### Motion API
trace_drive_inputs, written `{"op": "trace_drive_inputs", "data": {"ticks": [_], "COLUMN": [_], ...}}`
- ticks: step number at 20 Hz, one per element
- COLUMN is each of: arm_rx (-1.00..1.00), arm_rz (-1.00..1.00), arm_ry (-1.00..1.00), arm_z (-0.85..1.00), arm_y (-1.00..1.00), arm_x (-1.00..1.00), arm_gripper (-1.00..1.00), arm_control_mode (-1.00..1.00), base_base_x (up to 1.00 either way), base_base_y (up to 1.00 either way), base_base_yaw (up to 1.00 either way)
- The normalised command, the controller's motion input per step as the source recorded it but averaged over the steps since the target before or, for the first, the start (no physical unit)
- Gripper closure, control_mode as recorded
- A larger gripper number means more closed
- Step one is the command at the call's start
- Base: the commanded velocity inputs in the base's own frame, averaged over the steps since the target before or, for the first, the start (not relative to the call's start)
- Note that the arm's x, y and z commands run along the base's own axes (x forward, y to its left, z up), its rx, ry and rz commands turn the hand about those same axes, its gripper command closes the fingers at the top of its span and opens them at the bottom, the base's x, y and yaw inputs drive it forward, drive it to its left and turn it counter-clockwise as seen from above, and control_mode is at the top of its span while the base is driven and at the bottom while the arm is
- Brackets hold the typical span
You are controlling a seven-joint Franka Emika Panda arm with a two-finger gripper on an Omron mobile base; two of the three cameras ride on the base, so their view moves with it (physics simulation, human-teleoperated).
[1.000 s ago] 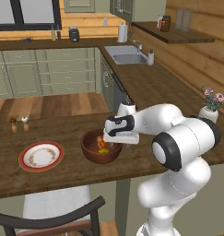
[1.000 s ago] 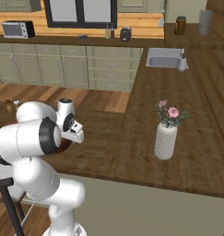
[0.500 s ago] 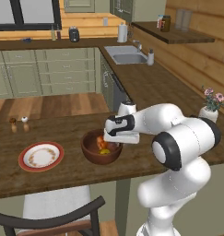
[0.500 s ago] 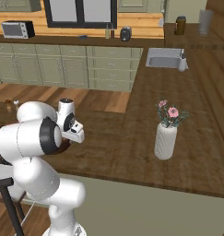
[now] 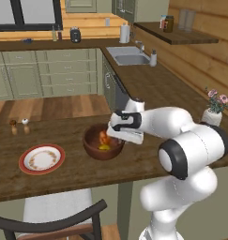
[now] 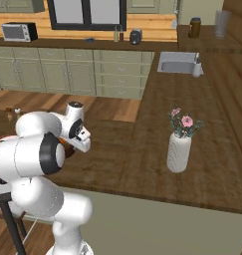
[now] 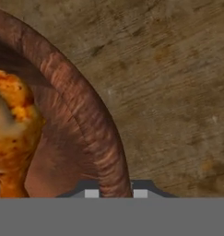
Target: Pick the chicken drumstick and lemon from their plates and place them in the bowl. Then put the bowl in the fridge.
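The dark reddish-brown bowl is lifted just above the wooden counter in front of the arm. Inside it lie the orange-brown chicken drumstick and the yellow lemon. My gripper reaches down at the bowl's right side and is shut on the rim. In the hand view the rim runs down between the two fingertips, and the drumstick sits to its left. A plate with a red-brown rim lies bare, left of the bowl. The fridge is out of view.
Two small shakers stand at the counter's far left. A white vase with pink flowers stands to the right of the arm. A dark chair is tucked under the counter's near edge. Behind lie a sink and green cabinets.
The jaws have closed onto the bowl's rim. The arm and the bowl have risen slightly.
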Motion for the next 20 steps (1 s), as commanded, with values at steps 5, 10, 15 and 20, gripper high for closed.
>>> {"op": "trace_drive_inputs", "data": {"ticks": [5,10,15,20], "arm_rx": [0.19,0.15,0.04,-0.02], "arm_rz": [-0.35,-0.52,-0.67,-0.47], "arm_ry": [0.00,0.00,0.02,0.11], "arm_z": [0.94,0.98,0.52,0.23], "arm_y": [0.00,0.00,-0.29,-0.51], "arm_x": [-0.06,-0.03,-0.29,-0.63], "arm_gripper": [1.00,1.00,1.00,1.00], "arm_control_mode": [-1.00,-1.00,-1.00,-1.00], "base_base_x": [0.00,0.00,0.00,0.00], "base_base_y": [0.00,0.00,0.00,0.00], "base_base_yaw": [0.00,0.00,0.00,0.00]}}
